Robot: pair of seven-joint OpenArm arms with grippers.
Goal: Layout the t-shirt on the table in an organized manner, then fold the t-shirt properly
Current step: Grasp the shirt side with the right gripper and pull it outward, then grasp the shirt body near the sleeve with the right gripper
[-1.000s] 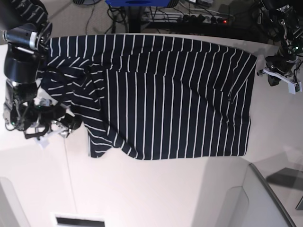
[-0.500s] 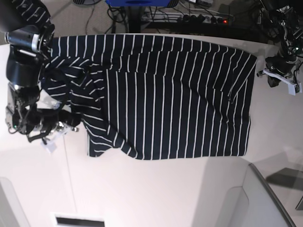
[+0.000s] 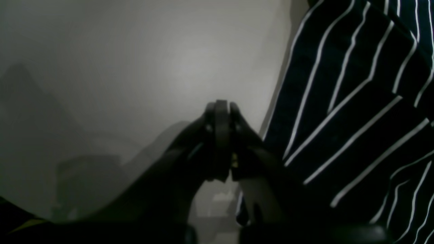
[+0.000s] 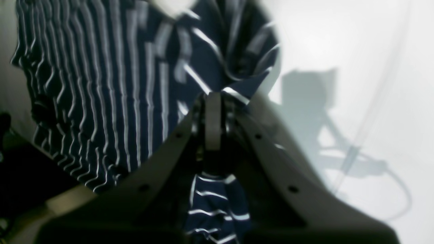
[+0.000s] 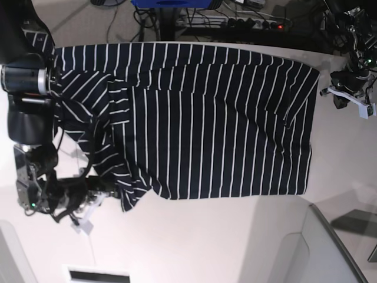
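The dark navy t-shirt point(image 5: 218, 124) with thin white stripes lies spread on the white table point(image 5: 206, 242), its left part bunched and creased. My right gripper point(image 5: 100, 191) is near the shirt's lower left corner, shut on a fold of the cloth. In the right wrist view, the gripper point(image 4: 213, 98) pinches striped cloth point(image 4: 118, 84), and more hangs below the fingers. My left gripper point(image 5: 333, 93) is just off the shirt's right edge. In the left wrist view it point(image 3: 218, 112) is shut and empty above bare table point(image 3: 135, 67), with the shirt point(image 3: 356, 101) beside it.
Cables and a power strip point(image 5: 235, 23) lie beyond the table's far edge. A grey curved panel point(image 5: 330, 247) stands at the lower right. A thin seam line point(image 5: 88, 236) runs down the table at the lower left. A dark slot point(image 5: 97, 275) sits at the bottom edge.
My right gripper has moved toward the table's near edge, pulling the shirt's left part with it. The bunched cloth there has shifted. The left arm has not moved.
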